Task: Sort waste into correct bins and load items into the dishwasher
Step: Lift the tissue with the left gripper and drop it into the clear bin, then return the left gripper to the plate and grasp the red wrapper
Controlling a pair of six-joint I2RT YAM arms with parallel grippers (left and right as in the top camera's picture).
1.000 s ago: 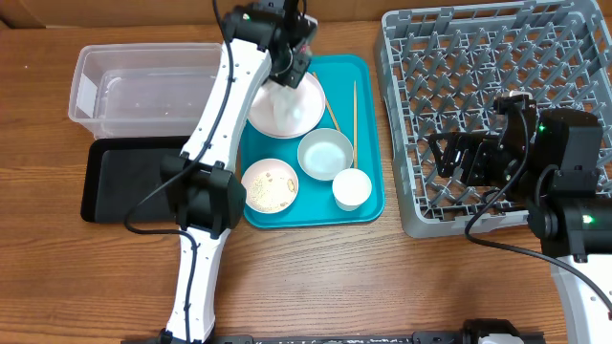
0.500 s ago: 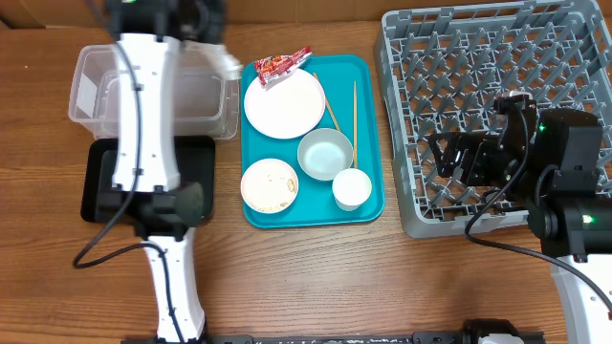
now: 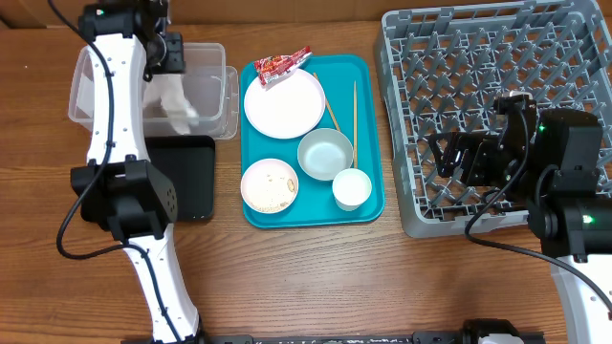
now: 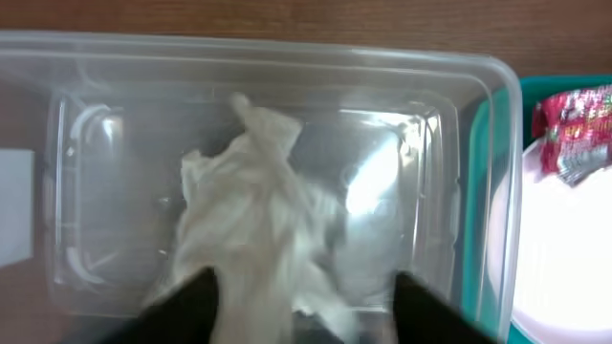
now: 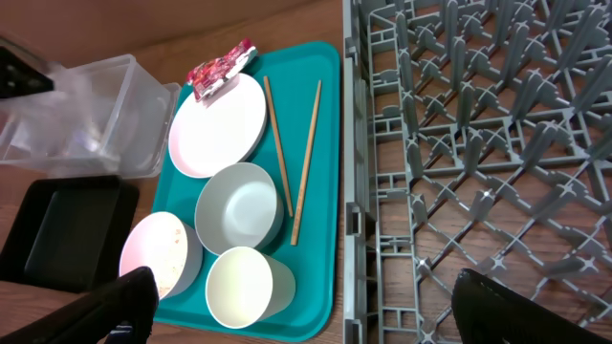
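Note:
The crumpled white napkin (image 3: 178, 107) is falling toward the clear tub (image 3: 215, 57), with my left gripper (image 3: 168, 53) hanging open just above it. In the left wrist view the napkin (image 4: 251, 215) spreads between my parted fingertips (image 4: 196, 304), loose above the tub (image 4: 287, 46). The red wrapper (image 3: 283, 62) rests on the rim of the white plate (image 3: 284, 103). Two chopsticks (image 3: 354, 113), a grey-white bowl (image 3: 325, 153), a bowl with food scraps (image 3: 270, 184) and a white cup (image 3: 352, 188) sit on the teal tray (image 3: 368, 76). My right gripper (image 3: 451, 153) stands open over the grey dish rack (image 3: 478, 57).
The black tray (image 3: 191, 172) lies in front of the tub, partly under my left arm. The right wrist view shows the cup (image 5: 244, 287), the bowls, the plate (image 5: 218, 124) and the rack's peg grid (image 5: 478, 143) below my wide fingers (image 5: 115, 306).
My left arm swung from the plate to the clear tub carrying the napkin. Its jaws have opened and the napkin is now falling toward the tub. The right arm has not moved.

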